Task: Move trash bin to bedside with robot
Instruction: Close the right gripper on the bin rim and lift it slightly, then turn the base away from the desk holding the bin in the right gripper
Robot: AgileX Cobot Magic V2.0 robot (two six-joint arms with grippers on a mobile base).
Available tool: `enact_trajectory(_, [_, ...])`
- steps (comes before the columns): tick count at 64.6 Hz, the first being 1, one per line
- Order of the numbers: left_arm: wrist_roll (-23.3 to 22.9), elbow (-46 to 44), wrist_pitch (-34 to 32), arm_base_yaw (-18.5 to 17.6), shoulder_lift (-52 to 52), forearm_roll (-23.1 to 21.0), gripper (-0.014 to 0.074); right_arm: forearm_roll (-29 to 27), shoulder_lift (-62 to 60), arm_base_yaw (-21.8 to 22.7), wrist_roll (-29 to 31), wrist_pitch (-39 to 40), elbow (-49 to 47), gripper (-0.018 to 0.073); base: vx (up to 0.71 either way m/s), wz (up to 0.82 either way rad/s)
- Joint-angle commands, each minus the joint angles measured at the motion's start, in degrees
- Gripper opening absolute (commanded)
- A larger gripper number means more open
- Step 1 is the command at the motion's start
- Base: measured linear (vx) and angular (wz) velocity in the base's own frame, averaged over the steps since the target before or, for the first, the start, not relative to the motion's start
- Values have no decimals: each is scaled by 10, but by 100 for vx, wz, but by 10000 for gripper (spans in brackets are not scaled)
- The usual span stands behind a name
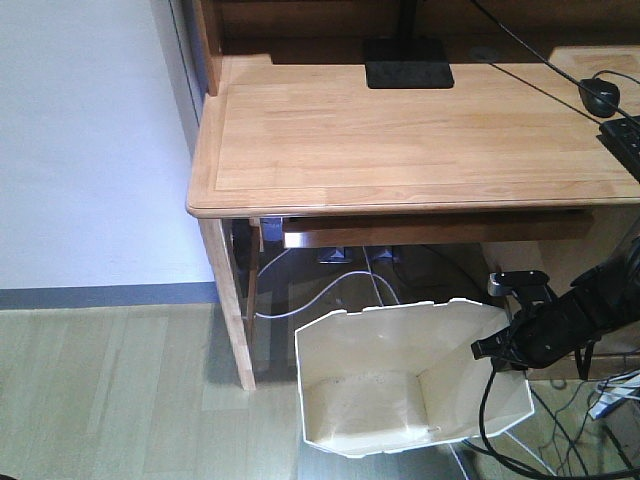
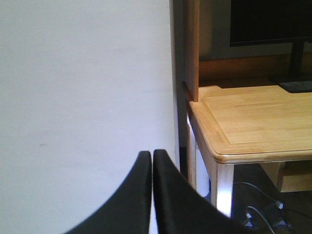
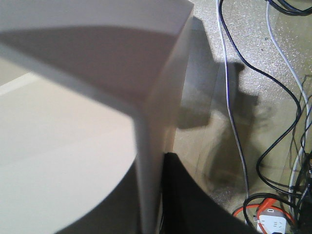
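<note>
The white trash bin (image 1: pixel 400 345) is held up off the floor in front of the wooden desk, its cream inside open toward the camera and empty. My right gripper (image 1: pixel 503 343), black with a silvery top part, is shut on the bin's right wall at the rim. In the right wrist view the bin wall (image 3: pixel 73 141) runs between the two black fingers (image 3: pixel 195 204), one inside and one outside; the gripper (image 3: pixel 152 163) pinches it. My left gripper (image 2: pixel 152 157) is shut and empty, facing a white wall. The bed is out of view.
The wooden desk (image 1: pixel 400 130) carries a monitor base (image 1: pixel 408 65), a mouse (image 1: pixel 600 95) and a keyboard edge (image 1: pixel 625 135). Its leg (image 1: pixel 230 300) stands left of the bin. Cables (image 3: pixel 234 122) and a power strip (image 3: pixel 270 219) lie on the floor to the right.
</note>
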State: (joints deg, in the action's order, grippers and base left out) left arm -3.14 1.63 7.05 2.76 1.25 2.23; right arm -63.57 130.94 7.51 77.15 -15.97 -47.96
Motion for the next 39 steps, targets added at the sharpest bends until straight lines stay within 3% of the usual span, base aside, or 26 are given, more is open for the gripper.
enact_trajectory(1, [-3, -12, -41, -1, 3, -3, -6, -17, -40, 1, 0, -78, -6, -6, -1, 3])
enact_trajectory(39, [-3, -12, -41, -1, 3, -3, -6, -17, -40, 1, 0, -79, -6, -6, -7, 25])
